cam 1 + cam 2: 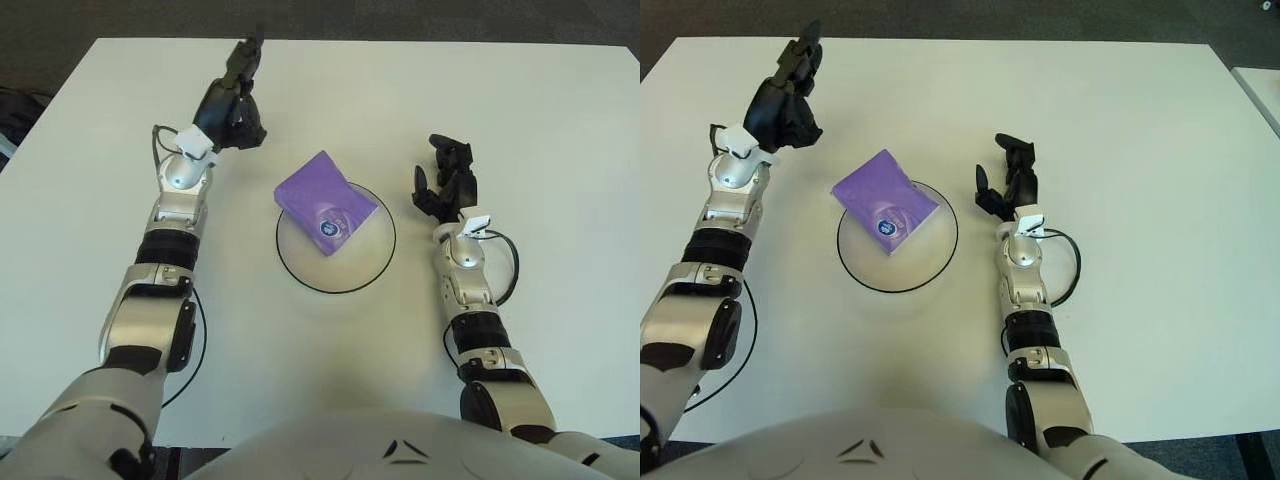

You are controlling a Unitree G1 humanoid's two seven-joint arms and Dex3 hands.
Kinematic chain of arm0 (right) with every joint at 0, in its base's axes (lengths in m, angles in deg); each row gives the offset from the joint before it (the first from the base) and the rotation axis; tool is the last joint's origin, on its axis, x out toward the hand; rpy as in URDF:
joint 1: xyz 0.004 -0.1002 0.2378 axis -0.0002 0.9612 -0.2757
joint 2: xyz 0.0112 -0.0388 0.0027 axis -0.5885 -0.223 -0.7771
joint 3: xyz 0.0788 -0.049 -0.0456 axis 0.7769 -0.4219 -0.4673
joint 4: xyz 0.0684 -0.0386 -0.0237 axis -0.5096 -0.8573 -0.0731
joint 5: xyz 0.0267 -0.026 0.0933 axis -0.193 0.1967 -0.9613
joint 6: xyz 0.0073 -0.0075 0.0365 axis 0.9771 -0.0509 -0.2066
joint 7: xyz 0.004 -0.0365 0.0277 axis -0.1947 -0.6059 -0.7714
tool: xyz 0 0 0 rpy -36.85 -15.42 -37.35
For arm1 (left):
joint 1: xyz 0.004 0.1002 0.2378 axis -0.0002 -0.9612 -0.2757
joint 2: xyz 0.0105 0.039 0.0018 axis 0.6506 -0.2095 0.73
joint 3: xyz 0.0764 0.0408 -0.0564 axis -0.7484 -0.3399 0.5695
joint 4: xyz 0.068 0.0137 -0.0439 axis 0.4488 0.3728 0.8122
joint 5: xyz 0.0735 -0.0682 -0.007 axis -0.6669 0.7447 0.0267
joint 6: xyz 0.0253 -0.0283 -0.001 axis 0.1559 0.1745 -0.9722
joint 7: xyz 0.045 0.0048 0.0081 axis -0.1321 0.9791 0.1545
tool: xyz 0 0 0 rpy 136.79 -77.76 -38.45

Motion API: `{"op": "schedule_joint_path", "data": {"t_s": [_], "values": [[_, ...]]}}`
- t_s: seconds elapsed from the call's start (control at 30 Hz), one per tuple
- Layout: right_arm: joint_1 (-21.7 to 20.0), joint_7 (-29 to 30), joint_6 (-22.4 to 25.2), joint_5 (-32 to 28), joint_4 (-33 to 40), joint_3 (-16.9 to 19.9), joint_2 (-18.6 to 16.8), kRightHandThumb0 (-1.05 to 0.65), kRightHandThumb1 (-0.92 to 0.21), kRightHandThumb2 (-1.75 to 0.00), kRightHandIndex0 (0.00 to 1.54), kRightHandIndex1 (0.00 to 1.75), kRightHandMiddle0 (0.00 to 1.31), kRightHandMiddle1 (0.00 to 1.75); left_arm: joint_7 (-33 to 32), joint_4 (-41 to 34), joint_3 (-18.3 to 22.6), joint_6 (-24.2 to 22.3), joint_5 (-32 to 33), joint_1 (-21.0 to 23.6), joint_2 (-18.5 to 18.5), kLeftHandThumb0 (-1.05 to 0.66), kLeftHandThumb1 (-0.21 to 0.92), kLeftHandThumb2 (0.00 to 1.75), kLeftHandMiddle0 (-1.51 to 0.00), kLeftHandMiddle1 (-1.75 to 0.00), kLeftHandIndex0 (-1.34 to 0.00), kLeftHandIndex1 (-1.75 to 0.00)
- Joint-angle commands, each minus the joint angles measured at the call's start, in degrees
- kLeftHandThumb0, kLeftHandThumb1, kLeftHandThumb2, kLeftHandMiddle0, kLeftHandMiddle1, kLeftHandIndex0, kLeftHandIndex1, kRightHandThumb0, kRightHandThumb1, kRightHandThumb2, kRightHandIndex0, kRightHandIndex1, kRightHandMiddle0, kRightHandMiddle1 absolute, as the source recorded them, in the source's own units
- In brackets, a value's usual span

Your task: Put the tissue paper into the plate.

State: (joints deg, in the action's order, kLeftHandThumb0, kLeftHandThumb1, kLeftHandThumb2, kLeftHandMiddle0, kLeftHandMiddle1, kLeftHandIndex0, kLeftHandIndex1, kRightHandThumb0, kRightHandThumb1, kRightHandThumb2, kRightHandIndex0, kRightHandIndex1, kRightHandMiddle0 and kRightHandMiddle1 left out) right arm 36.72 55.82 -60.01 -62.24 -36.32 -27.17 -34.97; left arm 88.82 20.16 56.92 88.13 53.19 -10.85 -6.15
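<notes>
Tissue pack (pixel 326 204): purple, sat on the plate (pixel 352 276), one corner poking past the far-left rim.
Left hand (pixel 232 98): up and away over the table (pixel 560 120), fingers loose, holding nothing.
Right hand (pixel 449 183): beside the plate's right edge, fingers relaxed, empty too.

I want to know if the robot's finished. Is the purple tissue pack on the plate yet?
All done. The purple tissue pack lies on the plate, one corner poking over its rim. The left hand holds nothing, up and left of the plate. The right hand shows idle beside the plate's right. Nothing looks left.
</notes>
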Motion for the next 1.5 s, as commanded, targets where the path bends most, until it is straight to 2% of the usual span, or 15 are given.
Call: {"op": "schedule_joint_path", "data": {"t_s": [0.0, 0.17, 0.53, 0.7, 1.03, 1.17, 1.23, 1.47], "values": [[6.48, -0.06, 5.32, -0.74, -4.70, 0.39, -0.38, -0.51, -0.63, -0.80, 0.32, 0.27, 0.00, 1.04, -0.89, 3.21, 0.57, -0.63, 0.51, -0.89, -2.37, -1.04, 0.92, 1.30, -0.05, -0.01, 0.00, -0.02], [6.54, 0.00, 5.54, -0.68, -4.62, 0.37, -0.40, -0.51, -0.63, -0.81, 0.32, 0.28, 0.00, 1.04, -2.20, 5.27, 1.25, -1.95, 0.57, -1.90, -4.55, -1.05, 0.92, 1.30, -0.03, 0.00, 0.00, -0.01], [6.69, -0.15, 5.31, -0.41, -4.68, -0.06, -0.21, -0.53, -0.63, -0.81, 0.31, 0.29, 0.00, 1.05, -1.97, 3.51, 2.90, -6.23, 2.99, -5.26, -7.32, -1.05, 0.92, 1.30, 0.00, 0.00, -0.01, 0.00], [6.71, -0.10, 5.02, -0.09, -4.84, -0.22, 0.01, -0.53, -0.64, -0.81, 0.31, 0.29, 0.00, 1.05, -4.17, 1.05, 2.40, -7.35, 1.55, -7.25, -8.68, -1.05, 0.92, 1.30, 0.00, 0.00, -0.01, -0.01], [6.49, 0.04, 5.00, -0.22, -5.11, -0.18, 0.08, -0.54, -0.65, -0.79, 0.32, 0.31, 0.00, 1.08, -7.43, -0.15, 1.91, -9.03, -0.57, -8.55, -9.48, -1.04, 0.92, 1.28, 0.00, 0.00, -0.02, -0.02], [6.44, 0.03, 4.81, -0.28, -5.23, -0.19, 0.02, -0.53, -0.64, -0.79, 0.31, 0.31, 0.00, 1.08, -9.14, -0.80, 1.68, -9.61, -1.69, -9.58, -10.17, -0.99, 0.92, 1.27, -0.01, -0.01, -0.03, -0.03], [6.40, -0.02, 4.77, -0.31, -5.27, -0.21, 0.01, -0.53, -0.64, -0.79, 0.31, 0.31, 0.00, 1.08, -10.05, -1.74, 1.55, -10.88, -2.06, -10.24, -10.58, -0.96, 0.92, 1.27, -0.02, -0.01, -0.02, -0.07], [6.36, 0.23, 5.10, -0.10, -4.78, -0.39, 0.02, -0.54, -0.65, -0.78, 0.29, 0.30, 0.00, 1.05, -15.73, -10.42, 0.52, -20.87, -4.97, -15.01, -12.92, -0.86, 0.92, 1.24, 0.00, 0.00, 0.00, -0.16]]}}
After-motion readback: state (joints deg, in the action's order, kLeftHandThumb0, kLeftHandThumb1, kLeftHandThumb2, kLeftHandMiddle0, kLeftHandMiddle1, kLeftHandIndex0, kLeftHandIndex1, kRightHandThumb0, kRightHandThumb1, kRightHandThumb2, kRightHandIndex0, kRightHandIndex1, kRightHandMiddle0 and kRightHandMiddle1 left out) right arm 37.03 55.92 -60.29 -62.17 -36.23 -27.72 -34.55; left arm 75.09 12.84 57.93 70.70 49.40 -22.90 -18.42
